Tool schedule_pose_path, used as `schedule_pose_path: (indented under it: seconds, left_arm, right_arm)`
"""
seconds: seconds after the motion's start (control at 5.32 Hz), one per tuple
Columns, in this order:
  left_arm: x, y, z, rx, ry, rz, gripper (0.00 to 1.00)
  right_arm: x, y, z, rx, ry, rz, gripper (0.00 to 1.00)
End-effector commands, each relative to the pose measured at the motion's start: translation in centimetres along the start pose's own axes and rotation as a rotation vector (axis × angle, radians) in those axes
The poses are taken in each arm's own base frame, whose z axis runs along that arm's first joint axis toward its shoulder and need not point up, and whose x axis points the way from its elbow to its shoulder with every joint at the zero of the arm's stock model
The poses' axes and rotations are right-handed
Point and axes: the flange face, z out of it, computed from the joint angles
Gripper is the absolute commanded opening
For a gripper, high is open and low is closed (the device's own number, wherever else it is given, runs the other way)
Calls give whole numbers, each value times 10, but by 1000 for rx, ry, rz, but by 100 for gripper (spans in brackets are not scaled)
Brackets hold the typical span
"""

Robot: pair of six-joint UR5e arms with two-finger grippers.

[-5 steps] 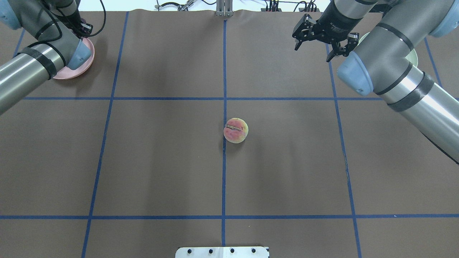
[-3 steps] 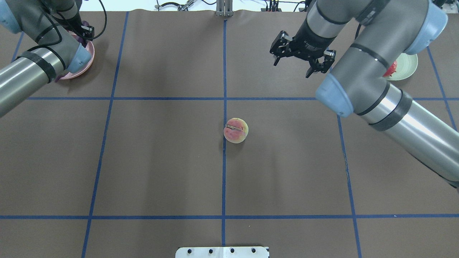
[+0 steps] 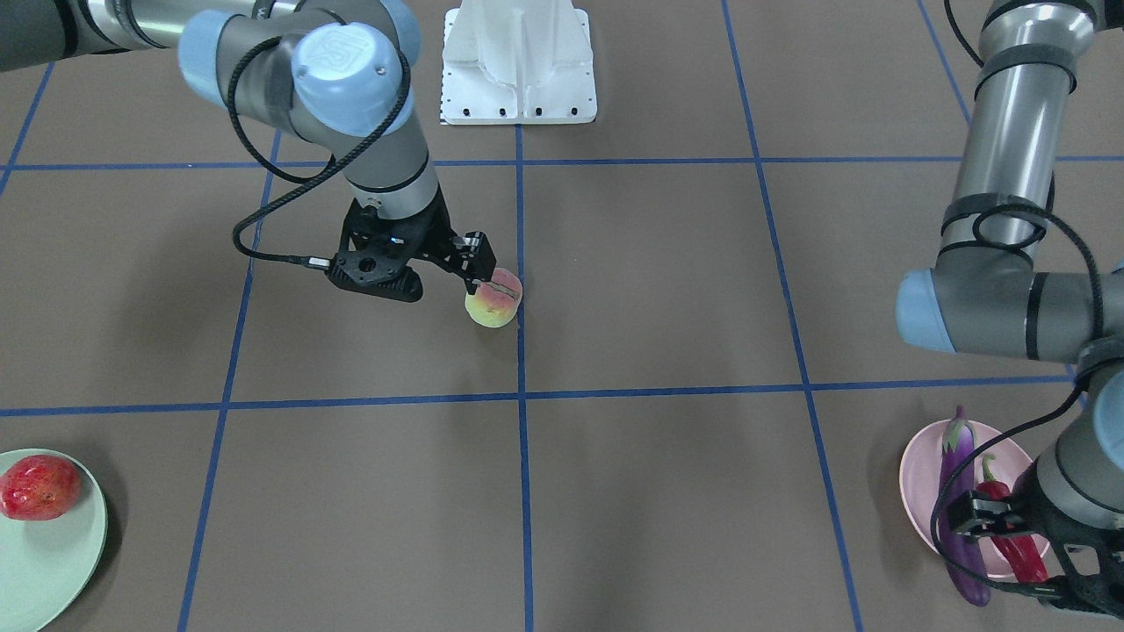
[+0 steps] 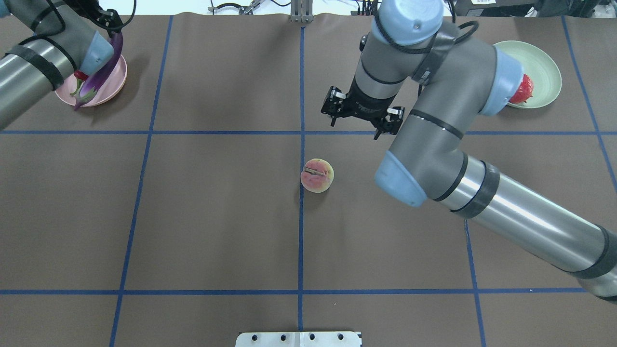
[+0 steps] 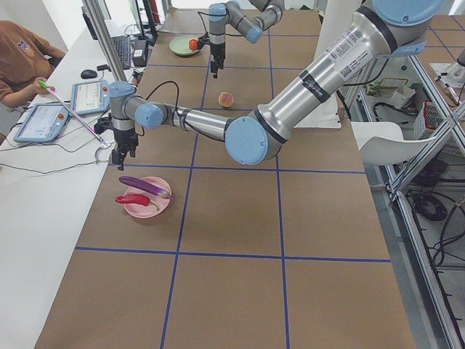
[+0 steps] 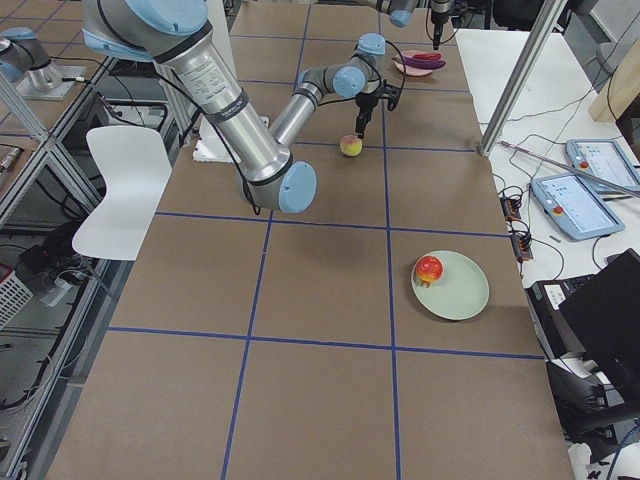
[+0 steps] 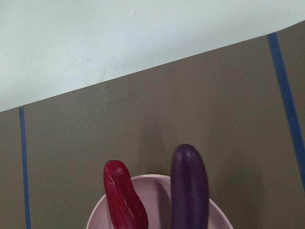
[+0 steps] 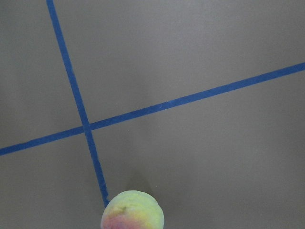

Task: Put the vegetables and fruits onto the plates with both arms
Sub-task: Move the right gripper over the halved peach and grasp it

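Note:
The peach-like fruit (image 4: 317,175) sits alone at the table's middle and shows at the bottom edge of the right wrist view (image 8: 132,213). My right gripper (image 4: 355,126) hangs open and empty just beyond it, to its right. The bumpy red fruit (image 4: 524,89) lies on the mint plate (image 4: 542,62) at the far right. The eggplant (image 4: 99,72) and the red chili (image 4: 81,75) lie on the pink plate (image 4: 113,86) at the far left. My left gripper (image 3: 1014,553) is open and empty over that plate.
Blue tape lines split the brown table cover into squares. The white base block (image 4: 299,339) stands at the near edge. An operator (image 5: 22,54) and tablets (image 5: 47,120) are beyond the table's far edge.
My right arm swung from over the mint plate to the table's middle, close to the peach, uncovering the red fruit. My left gripper drew back from the pink plate, uncovering eggplant and chili.

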Motion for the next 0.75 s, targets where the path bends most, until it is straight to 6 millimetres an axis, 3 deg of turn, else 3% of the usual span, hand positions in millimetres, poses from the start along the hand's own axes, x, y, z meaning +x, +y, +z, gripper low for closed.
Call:
schedule_pose_path:
  seconds: [0.0,0.19,0.56]
  left_arm:
    - [-5,6,-56,-9,43,54,100]
    - [-7,15,-65,-5,44,53,100]
    - [-9,15,-67,-2,44,51,100]
  right_arm:
    - [-24,17,36,-2,27,-23,100]
    - [-36,21,57,-12,23,-21,100]
    - [-43,29,68,-18,11,-37,100]
